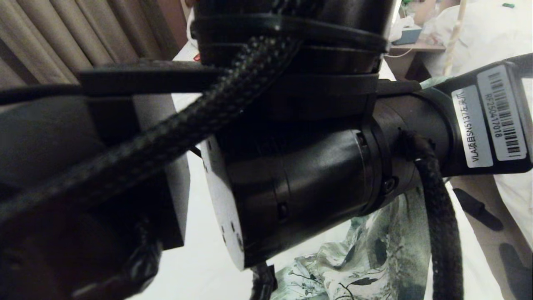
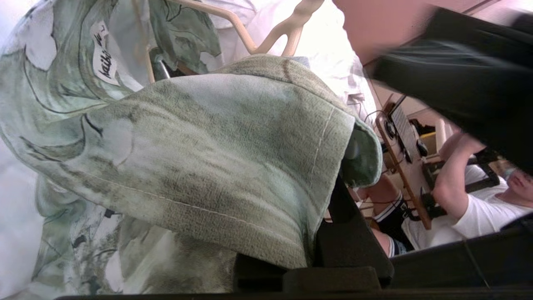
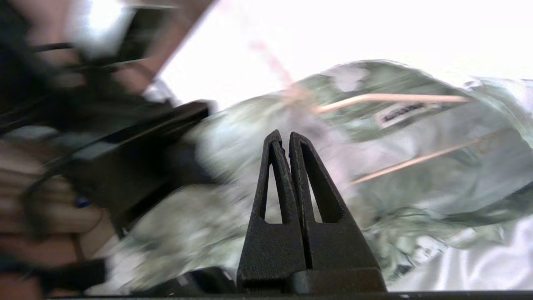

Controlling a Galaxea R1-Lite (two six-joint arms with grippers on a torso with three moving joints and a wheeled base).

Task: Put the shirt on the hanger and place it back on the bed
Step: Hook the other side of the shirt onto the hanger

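The green and white printed shirt (image 2: 216,166) hangs from my left gripper (image 2: 329,196), which is shut on a fold of its collar. The cloth drapes over one finger and hides both tips; only the other black finger (image 2: 349,237) shows. Behind the collar runs the cream hanger (image 2: 258,37), its wires inside the shirt's neck. In the head view my raised left arm (image 1: 316,166) fills most of the picture, with the shirt (image 1: 366,258) hanging below it over the white bed (image 1: 200,258). My right gripper (image 3: 283,135) is shut and empty, pointing at the shirt (image 3: 437,137) and the hanger (image 3: 391,98).
Curtains (image 1: 62,37) hang at the back left. A bedside table (image 1: 410,41) and heaped white bedding (image 1: 491,29) are at the back right. Tan cloth with dark marks (image 1: 491,216) lies at the right. A seated person (image 2: 479,204) at a desk shows past the left gripper.
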